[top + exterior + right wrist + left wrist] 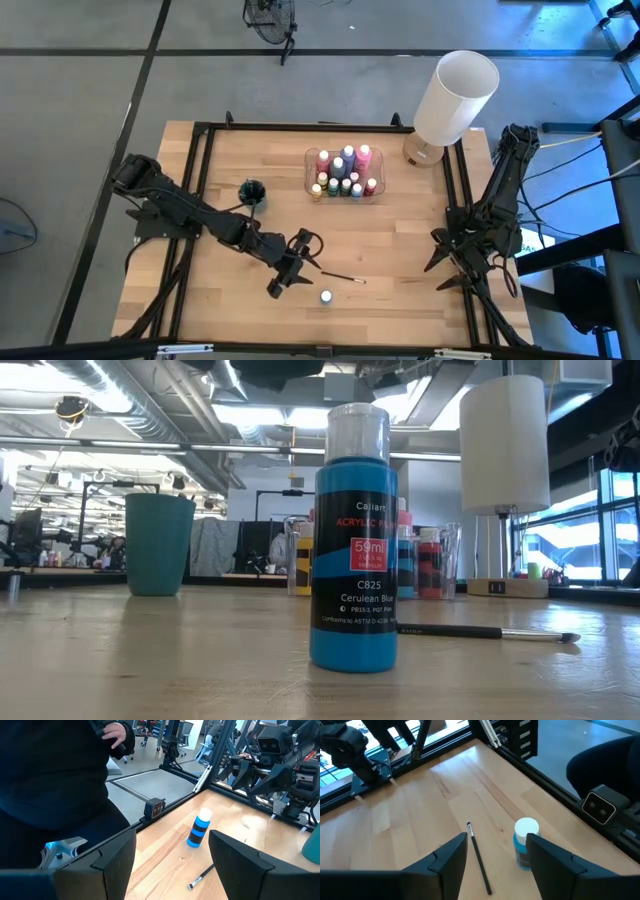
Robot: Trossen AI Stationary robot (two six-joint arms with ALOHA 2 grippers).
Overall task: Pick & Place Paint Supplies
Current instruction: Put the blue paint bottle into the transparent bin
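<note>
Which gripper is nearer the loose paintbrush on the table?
Left. The left gripper, open, hovers right beside the paintbrush, handle end. The right gripper, open, sits far off by the table's right edge.

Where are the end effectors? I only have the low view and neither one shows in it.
Observer: The left end effector is over the table's front middle, open and holding nothing, facing the blue bottle.
Operator: And the paintbrush behind that bottle, how does it sit to that end effector?
Observer: The paintbrush lies flat on the wood in line with the gap between the fingers, with the bottle just off to one side.
Operator: What about the right arm?
Observer: The right end effector waits at the table's right edge, open and empty.
</note>
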